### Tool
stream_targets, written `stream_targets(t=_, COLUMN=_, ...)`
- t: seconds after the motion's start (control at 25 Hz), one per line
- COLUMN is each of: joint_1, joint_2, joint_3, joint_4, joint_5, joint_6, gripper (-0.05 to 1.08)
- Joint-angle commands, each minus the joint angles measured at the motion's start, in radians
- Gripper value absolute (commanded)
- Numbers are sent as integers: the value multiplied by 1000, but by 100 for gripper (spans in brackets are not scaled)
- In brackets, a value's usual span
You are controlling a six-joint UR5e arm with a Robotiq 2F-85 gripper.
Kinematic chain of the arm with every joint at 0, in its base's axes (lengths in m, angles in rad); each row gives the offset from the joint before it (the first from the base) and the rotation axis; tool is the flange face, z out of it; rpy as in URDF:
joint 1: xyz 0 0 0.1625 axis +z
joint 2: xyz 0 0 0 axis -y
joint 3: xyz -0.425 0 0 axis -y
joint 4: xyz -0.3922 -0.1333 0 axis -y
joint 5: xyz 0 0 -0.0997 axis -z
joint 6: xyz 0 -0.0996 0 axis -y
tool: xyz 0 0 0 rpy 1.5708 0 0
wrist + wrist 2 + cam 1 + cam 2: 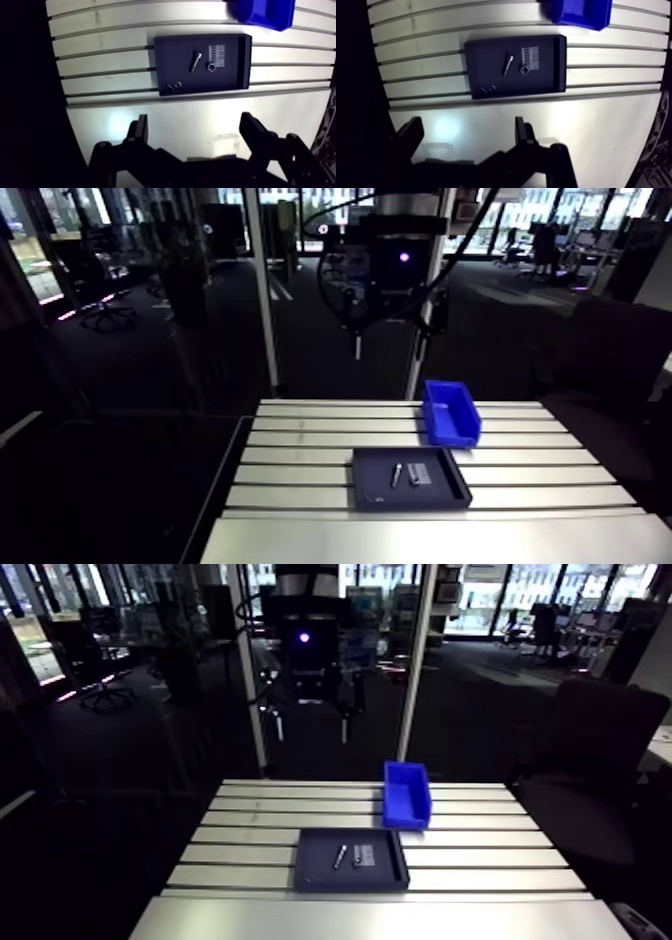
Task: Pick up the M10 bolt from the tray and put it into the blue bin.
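Note:
A dark tray point(165, 55) lies on the slotted table, well ahead of my gripper point(194, 127). In it a silvery bolt point(195, 62) lies near the middle, next to a white label point(217, 52) with a small nut point(211, 66) just below it. Two tiny screws point(173, 86) sit near the tray's corner. The blue bin point(264, 11) stands beyond the tray's far side, off to one corner. My gripper hangs high above the table with its fingers wide apart and nothing between them. In the arm view the tray point(375, 493) and bin point(451, 412) sit mid-table.
The aluminium table point(300, 453) runs in slotted strips, with a smooth plate point(430, 540) along its near edge. A vertical post point(263, 288) rises behind the table's back left.

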Motion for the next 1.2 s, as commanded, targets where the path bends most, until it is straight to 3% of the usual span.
stream_targets(t=0.04, joint_1=-2, joint_2=1, joint_3=58, joint_4=-60, joint_5=-1, joint_6=44, gripper=1)
stream_targets(t=0.52, joint_1=-60, joint_2=7, joint_3=175, joint_4=-208, joint_5=4, joint_6=101, gripper=1)
stream_targets(t=1.2, joint_1=-63, joint_2=16, joint_3=332, joint_4=-353, joint_5=7, joint_6=150, gripper=1)
